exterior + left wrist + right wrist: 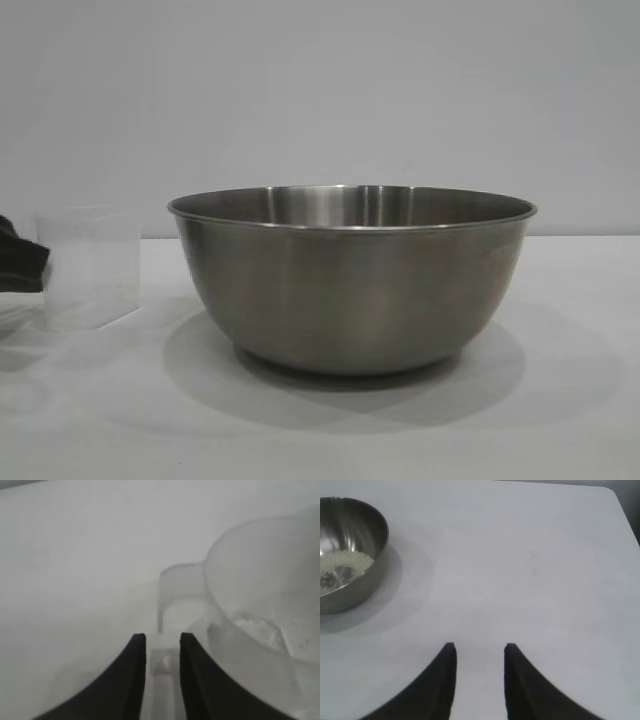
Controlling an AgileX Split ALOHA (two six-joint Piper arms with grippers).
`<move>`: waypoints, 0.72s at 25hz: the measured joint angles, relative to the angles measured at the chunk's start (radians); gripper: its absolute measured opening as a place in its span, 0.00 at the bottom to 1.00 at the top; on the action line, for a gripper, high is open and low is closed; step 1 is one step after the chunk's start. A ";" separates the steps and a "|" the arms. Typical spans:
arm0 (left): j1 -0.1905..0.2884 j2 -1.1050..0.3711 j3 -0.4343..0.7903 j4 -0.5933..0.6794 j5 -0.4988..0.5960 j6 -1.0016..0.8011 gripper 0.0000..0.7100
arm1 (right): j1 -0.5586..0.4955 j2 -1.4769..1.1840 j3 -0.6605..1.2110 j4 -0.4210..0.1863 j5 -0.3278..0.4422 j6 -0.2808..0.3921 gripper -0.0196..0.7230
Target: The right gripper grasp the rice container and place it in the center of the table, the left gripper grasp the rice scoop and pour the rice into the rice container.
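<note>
The rice container (350, 285), a large steel bowl, stands on the white table (570, 420) in the middle of the exterior view. In the right wrist view it (365, 540) holds a heap of white rice (345, 562). The translucent rice scoop (88, 265) stands upright on the table to the left of the bowl. My left gripper (162, 636) is part open at the scoop's handle (162, 652); the cup (260, 595) lies just beyond, and I cannot tell whether grains remain inside. Only the gripper's edge (20, 255) shows in the exterior view. My right gripper (480, 646) is open and empty over bare table, apart from the bowl.
The table's rounded far corner (615, 495) and edge show in the right wrist view. A plain grey wall (320, 90) stands behind the table. Bare tabletop (530, 570) lies between the right gripper and the bowl.
</note>
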 joint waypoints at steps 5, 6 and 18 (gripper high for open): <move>0.000 -0.131 0.072 -0.069 0.000 0.000 0.20 | 0.000 0.000 0.000 0.000 0.000 0.000 0.34; 0.000 -0.151 0.084 -0.089 0.000 -0.005 0.20 | 0.000 0.000 0.000 0.000 0.000 0.000 0.34; 0.269 -0.275 0.017 0.063 0.000 -0.094 0.20 | 0.000 0.000 0.000 0.000 0.000 0.000 0.34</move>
